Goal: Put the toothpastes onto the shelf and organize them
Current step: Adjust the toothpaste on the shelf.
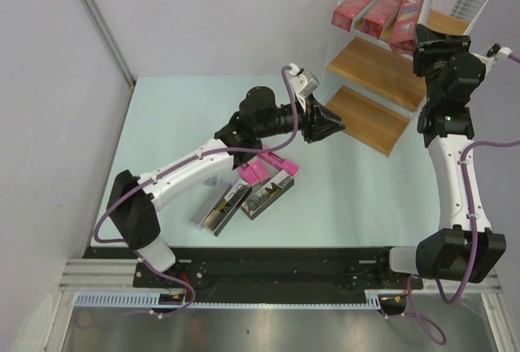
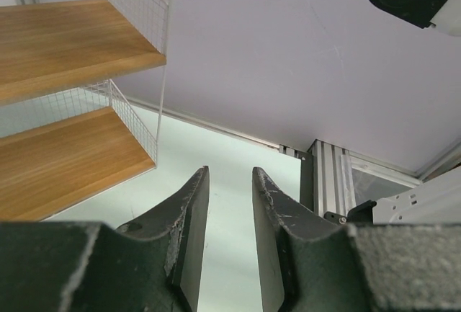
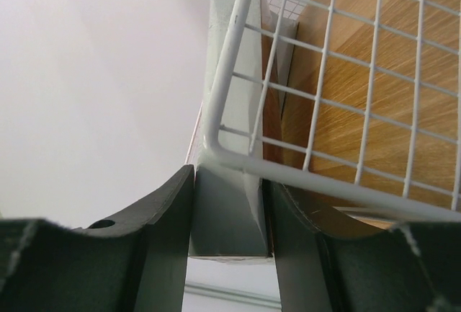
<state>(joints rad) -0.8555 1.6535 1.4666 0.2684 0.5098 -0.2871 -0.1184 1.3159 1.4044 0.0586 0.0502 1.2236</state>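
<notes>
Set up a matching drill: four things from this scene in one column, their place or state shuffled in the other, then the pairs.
1 dark red cartons
2 silver-grey cartons
3 left gripper
4 right gripper

A jaws closed on one dark red carton
B lying on the table
C jaws part open, empty
D on the shelf's top board

Pairs: 1-D, 2-B, 3-C, 4-A

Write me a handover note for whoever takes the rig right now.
Left gripper: part open, empty, near the shelf's lowest board.
Right gripper: shut on the third red carton's end at the top board.
Done: two red cartons lie on the top board.
Left: release the third, then shelve the pink cartons and silver-grey cartons lying on the table.
</notes>
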